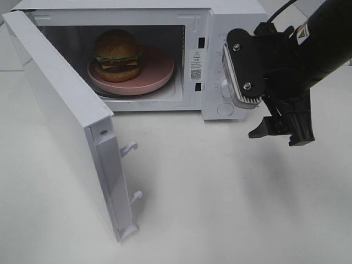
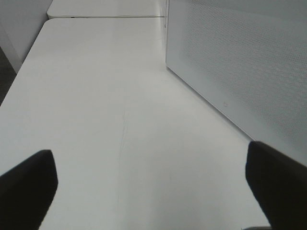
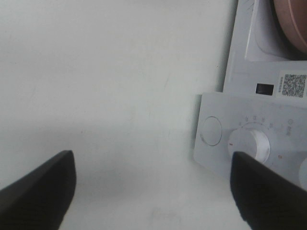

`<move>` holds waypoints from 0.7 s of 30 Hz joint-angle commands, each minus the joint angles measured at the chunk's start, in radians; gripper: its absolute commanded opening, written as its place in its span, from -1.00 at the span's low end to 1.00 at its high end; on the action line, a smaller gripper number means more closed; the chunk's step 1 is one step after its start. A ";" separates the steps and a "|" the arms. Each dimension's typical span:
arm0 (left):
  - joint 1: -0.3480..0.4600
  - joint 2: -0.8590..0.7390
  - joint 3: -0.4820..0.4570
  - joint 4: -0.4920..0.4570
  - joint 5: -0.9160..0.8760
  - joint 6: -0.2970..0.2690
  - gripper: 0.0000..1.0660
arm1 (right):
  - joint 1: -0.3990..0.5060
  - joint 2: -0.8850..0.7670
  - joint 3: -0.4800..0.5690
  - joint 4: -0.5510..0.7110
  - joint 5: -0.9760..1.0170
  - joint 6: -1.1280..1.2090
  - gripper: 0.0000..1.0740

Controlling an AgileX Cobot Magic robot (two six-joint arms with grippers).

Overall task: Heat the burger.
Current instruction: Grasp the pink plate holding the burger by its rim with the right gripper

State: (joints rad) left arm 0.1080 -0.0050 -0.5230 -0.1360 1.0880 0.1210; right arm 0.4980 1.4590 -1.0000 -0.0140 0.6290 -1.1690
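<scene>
The burger (image 1: 117, 55) has golden-brown bun, green lettuce, yellow cheese, dark patty. Plate (image 1: 160, 74) is pink. Microwave (image 1: 234, 22) and tabletop (image 1: 220, 198) are white; door (image 2: 249, 62) is dot-patterned. Right tool (image 1: 278, 135) is black.

A plain white table (image 1: 220, 192) carries the scene. A white microwave (image 1: 220, 33) stands directly on it toward the back. Its door (image 1: 60, 110) hangs wide open over the tabletop.

Bright diffuse overhead light; white worktop (image 1: 220, 209) nearly washed out; shadows faint, soft; wrist views: pincer fingertips (image 2: 29, 187) dark, blurred.
</scene>
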 commanded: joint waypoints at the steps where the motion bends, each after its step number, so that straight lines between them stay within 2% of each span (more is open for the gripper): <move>1: 0.001 -0.016 0.003 -0.009 -0.013 -0.003 0.88 | 0.041 0.034 -0.006 -0.033 -0.028 0.020 0.75; 6: 0.001 -0.016 0.003 -0.009 -0.013 -0.003 0.88 | 0.076 0.077 -0.013 -0.073 -0.092 0.024 0.72; 11: 0.001 -0.016 0.003 -0.009 -0.013 -0.003 0.88 | 0.087 0.121 -0.063 -0.082 -0.109 0.024 0.70; 13: 0.001 -0.016 0.003 -0.009 -0.013 -0.003 0.88 | 0.098 0.167 -0.131 -0.084 -0.119 0.024 0.68; 21: 0.001 -0.016 0.003 -0.009 -0.013 -0.003 0.88 | 0.123 0.259 -0.219 -0.106 -0.171 0.034 0.65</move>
State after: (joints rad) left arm 0.1080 -0.0050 -0.5230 -0.1360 1.0880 0.1210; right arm 0.6130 1.7040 -1.2010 -0.1170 0.4680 -1.1460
